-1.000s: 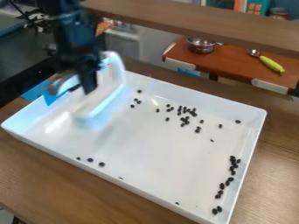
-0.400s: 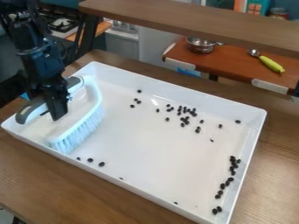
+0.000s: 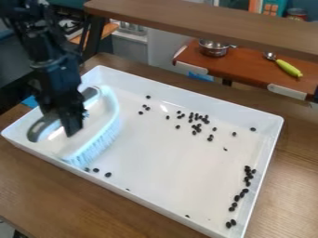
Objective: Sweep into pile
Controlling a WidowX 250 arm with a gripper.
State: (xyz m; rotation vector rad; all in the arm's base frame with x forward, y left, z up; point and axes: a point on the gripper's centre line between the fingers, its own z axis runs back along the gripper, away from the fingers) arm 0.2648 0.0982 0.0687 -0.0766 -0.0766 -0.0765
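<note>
The black gripper (image 3: 69,128) hangs over the left part of the white tray (image 3: 149,195), shut on the grey handle of a white brush (image 3: 99,144). The brush's pale blue bristles rest in the tray and face right. Its lower end stands close beside several dark beans (image 3: 108,175) near the front wall. A loose cluster of beans (image 3: 197,126) lies toward the back middle, with a few more (image 3: 147,108) to its left. Other beans (image 3: 236,198) form a line along the right wall.
A wooden beam (image 3: 205,22) crosses above the tray's back side. Behind it, a red-brown board (image 3: 248,65) holds a metal pot (image 3: 214,48) and a utensil with a yellow-green handle (image 3: 288,68). The tray stands on a brown wooden table (image 3: 68,200).
The gripper and brush have come down into the tray from a higher position, then shifted slightly right and toward the front wall. The bean cluster looks much the same.
</note>
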